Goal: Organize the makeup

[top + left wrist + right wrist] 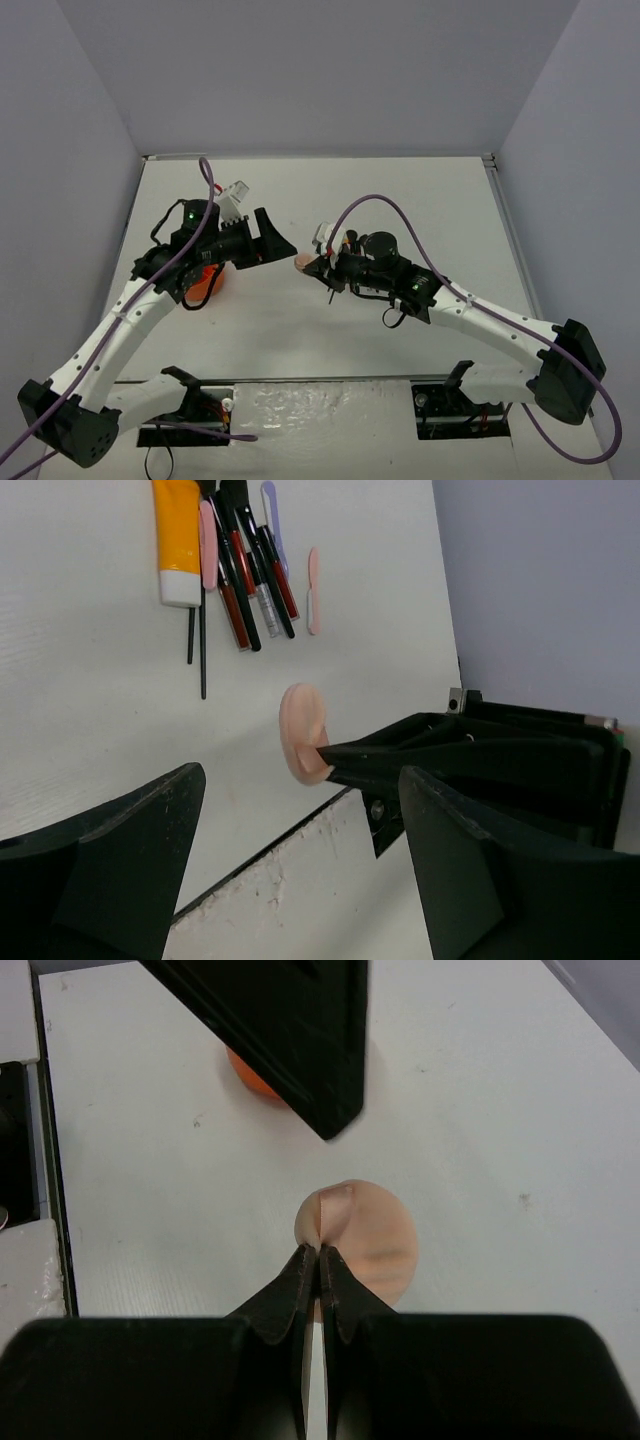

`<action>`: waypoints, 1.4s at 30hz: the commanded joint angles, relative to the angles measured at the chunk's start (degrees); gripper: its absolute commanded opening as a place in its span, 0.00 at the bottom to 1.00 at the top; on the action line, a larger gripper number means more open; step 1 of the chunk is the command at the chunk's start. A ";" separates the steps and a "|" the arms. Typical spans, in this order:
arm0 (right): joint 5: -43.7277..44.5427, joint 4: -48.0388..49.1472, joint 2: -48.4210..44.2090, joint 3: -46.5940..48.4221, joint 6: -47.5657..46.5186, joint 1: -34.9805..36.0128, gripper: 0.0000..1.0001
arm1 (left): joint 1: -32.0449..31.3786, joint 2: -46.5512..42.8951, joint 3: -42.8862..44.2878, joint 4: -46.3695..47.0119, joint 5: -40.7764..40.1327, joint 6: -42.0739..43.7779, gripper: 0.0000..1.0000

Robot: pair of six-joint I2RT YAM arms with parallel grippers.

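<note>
**Makeup puff (355, 1235) pinched in right gripper (320, 1252) at mid-table**

The pale pink puff is gripped at its edge by the tightly closed fingers of the right gripper, near the middle of the white table (400, 200). The left gripper (283, 247) is held just left of it, jaws spread wide and empty, facing the puff. An orange-white tube (176, 540) and thin dark pencils (245, 580) are laid side by side on the table beyond. A round orange tub (207, 283) is partly hidden under the left arm.
</note>
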 commanded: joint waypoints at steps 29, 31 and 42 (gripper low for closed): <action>0.47 5.41 -1.72 1.65 -5.17 2.13 0.00 | -6.82 8.17 4.51 7.60 -2.17 -4.41 0.00; 0.58 5.29 -1.74 1.65 -5.05 2.13 0.00 | -6.92 7.98 4.55 7.58 -2.50 -3.95 0.00; 6.06 3.66 -3.70 0.98 -2.91 2.01 0.89 | -7.02 3.42 6.41 0.81 -14.54 4.08 0.00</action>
